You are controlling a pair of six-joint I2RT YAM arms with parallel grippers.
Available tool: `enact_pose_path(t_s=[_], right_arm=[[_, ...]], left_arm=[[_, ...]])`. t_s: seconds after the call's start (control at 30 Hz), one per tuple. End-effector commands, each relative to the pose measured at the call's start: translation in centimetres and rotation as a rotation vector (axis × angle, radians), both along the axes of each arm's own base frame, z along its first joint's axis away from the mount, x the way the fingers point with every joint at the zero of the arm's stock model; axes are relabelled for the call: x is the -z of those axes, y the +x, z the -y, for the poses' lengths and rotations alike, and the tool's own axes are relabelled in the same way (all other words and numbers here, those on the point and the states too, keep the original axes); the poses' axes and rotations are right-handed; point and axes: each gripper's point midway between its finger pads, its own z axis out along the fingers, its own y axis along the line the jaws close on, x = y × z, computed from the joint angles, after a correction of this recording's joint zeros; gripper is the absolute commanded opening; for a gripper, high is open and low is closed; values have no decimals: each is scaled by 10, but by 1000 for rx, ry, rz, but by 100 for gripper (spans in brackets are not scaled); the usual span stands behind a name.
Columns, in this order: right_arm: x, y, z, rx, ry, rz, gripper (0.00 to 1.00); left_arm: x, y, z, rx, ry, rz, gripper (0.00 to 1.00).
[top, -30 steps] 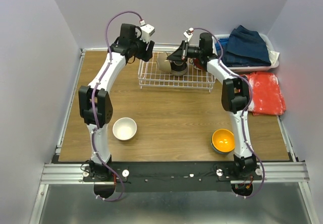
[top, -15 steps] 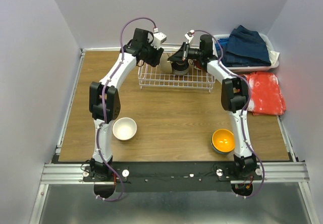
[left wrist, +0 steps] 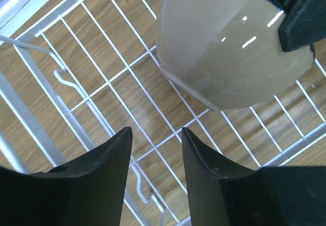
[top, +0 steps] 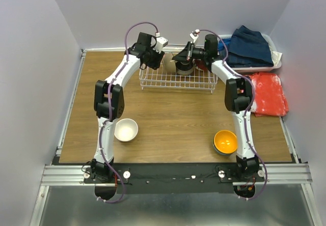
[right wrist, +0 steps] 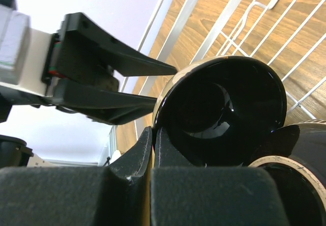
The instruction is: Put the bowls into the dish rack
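Observation:
The white wire dish rack (top: pixel 178 78) stands at the back of the table. My right gripper (right wrist: pixel 154 134) is shut on the rim of a bowl (right wrist: pixel 229 109) that is glossy black inside and tan outside (left wrist: pixel 229 48). It holds this bowl tilted on its side over the rack (left wrist: pixel 102 83). A second black bowl (right wrist: pixel 305 185) lies against it. My left gripper (left wrist: pixel 155 130) is open and empty over the rack's left end, just left of the held bowl. A white bowl (top: pixel 126 130) and an orange bowl (top: pixel 225 141) sit on the table near the front.
A white basket (top: pixel 277 58) of blue clothes (top: pixel 249 45) stands right of the rack, with a red cloth (top: pixel 267 93) in front of it. Both arms meet over the rack's back edge, their grippers close together.
My left arm has swung slightly further right over the rack's left end, and its jaws have narrowed. The right gripper has hardly moved its bowl.

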Motion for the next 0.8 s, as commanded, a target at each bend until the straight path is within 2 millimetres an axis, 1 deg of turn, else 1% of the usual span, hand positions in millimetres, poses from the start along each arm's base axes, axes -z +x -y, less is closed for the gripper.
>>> enact_pose_path(t_s=[0.0, 0.2, 0.27, 0.3, 0.33, 0.37, 0.4, 0.43, 0.47, 0.5, 0.53, 0.57, 0.63, 0.67, 0.7, 0.73, 0.77], right_arm=[[5, 6, 5, 23, -22, 22, 7], [9, 2, 6, 15, -35, 22, 9], [12, 1, 7, 19, -45, 13, 14], [9, 2, 8, 23, -49, 18, 18], [10, 1, 10, 22, -58, 18, 26], [8, 1, 13, 26, -62, 24, 30], [0, 1, 17, 32, -66, 38, 34], [0, 1, 22, 37, -78, 48, 40], [-5, 4, 32, 54, -82, 62, 42], [-10, 3, 38, 60, -86, 73, 44], [-17, 1, 45, 67, -96, 88, 45], [-19, 6, 58, 96, -110, 92, 46], [-19, 7, 74, 132, -148, 84, 48], [-28, 11, 86, 172, -163, 100, 48], [-31, 12, 94, 191, -175, 107, 48], [-28, 12, 102, 208, -208, 103, 49], [-35, 16, 113, 252, -238, 122, 50]], left_arm=[[1, 16, 10, -31, -33, 23, 53], [3, 23, 31, -24, -63, 37, 53], [1, 24, 37, -17, -78, 42, 53], [2, 24, 41, -13, -79, 44, 53], [1, 23, 44, -9, -84, 46, 53], [2, 24, 46, -9, -90, 45, 53], [-1, 24, 50, -2, -97, 54, 53], [-1, 24, 52, 0, -99, 56, 53], [3, 25, 54, 0, -102, 51, 53], [-2, 26, 58, 5, -115, 59, 53], [-2, 26, 63, 11, -120, 60, 53], [0, 26, 65, 12, -123, 57, 53], [-2, 27, 72, 18, -139, 60, 53], [0, 25, 77, 25, -141, 56, 53], [-2, 26, 80, 27, -146, 63, 53], [-3, 25, 84, 29, -154, 66, 53], [0, 23, 89, 36, -156, 58, 53]])
